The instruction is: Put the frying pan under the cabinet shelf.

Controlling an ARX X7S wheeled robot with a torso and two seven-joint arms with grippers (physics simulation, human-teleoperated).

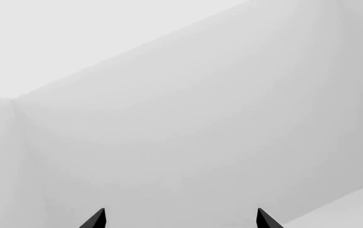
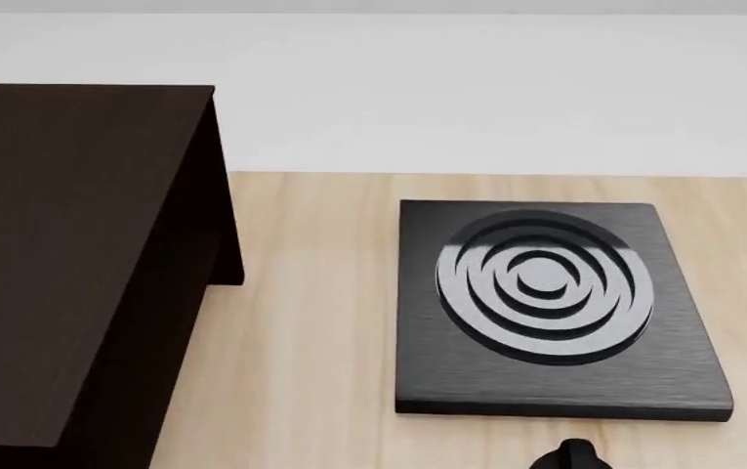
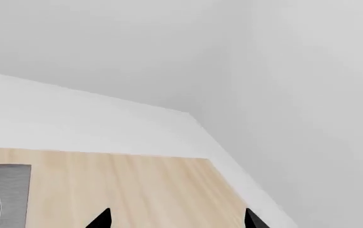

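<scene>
Head view: square plate (image 2: 559,311) beside cabinet shelf (image 2: 73,264); both tools spread.

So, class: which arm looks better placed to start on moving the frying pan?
Right, tentatively. The right pincer faces the table beside the black plate; the left pincer faces only bare walls. Both are open. The pan itself isn't clearly in view.
</scene>
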